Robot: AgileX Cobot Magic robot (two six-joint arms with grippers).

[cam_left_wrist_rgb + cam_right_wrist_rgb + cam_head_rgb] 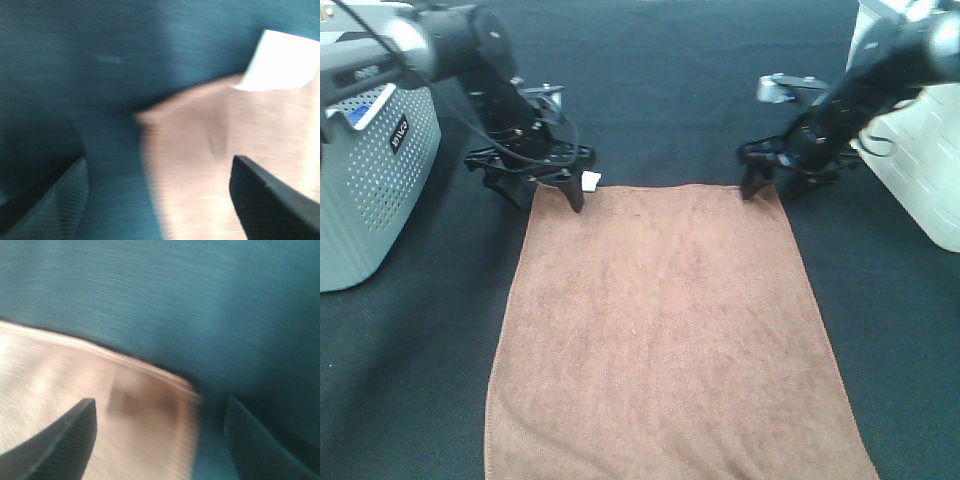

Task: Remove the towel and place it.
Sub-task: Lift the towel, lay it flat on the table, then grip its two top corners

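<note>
**Both grippers poised at the far corners of the spread towel**

The large rectangular brown plush towel (670, 340) lies flat on the dark cloth-covered tabletop (680, 90), its long sides running away from the high camera and its near edge cut off by the frame. The left gripper (545, 192) stands low at the far left corner, and the right gripper (768, 183) stands low at the far right corner. Each pair of black fingers is spread apart and straddles its corner without pinching it.

In the left wrist view the towel (225, 165) corner sits between the parted fingers of the left gripper (160, 200), with a small white tag (280, 62) on the far edge just beside it. In the right wrist view the stitched corner of the towel (75, 385) likewise lies between the separated fingers of the right gripper (160, 445). Both wrist views are blurred, so contact with the fabric cannot be judged.

The pile looks even and largely unwrinkled, and the white tag (590, 181) shows next to the left fingers.

A grey perforated box (365, 190) stands at the left and a white container (920, 170) at the right, both clear of the towel.
</note>
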